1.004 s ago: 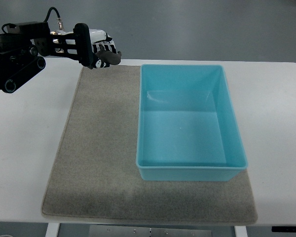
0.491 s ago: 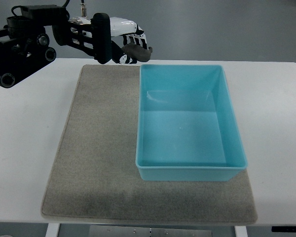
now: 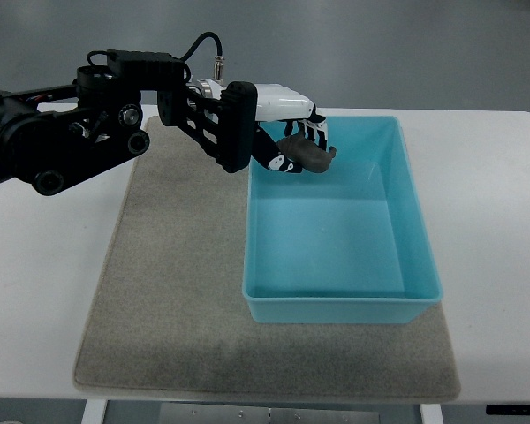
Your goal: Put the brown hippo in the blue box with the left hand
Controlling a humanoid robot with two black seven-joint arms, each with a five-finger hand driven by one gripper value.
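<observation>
White table (image 3: 44,265) fills the view, with grey floor behind it, and on the table lies a grey mat (image 3: 177,283) that carries the blue box (image 3: 415,230).

The brown hippo (image 3: 309,155) is held in the left hand (image 3: 293,141), and the fingers (image 3: 318,134) are closed around it, so only its dark brown body shows under them. It hangs above the far left corner of the box, inside the line of the rim, not touching the bottom as far as I can judge.

One second ago the hand was far to the left of the box, beyond the far corner of the mat. Half a second ago it stood just beside the far left corner of the box, outside the rim. Now it has crossed the rim. This means the carrying part is nearly finished, and what is left is to open the fingers, perhaps after a little lowering.

The black arm (image 3: 79,141) reaches in from the left of the box, over the far part of the mat. The inside of the box holds nothing yet. The right hand is not seen.
</observation>
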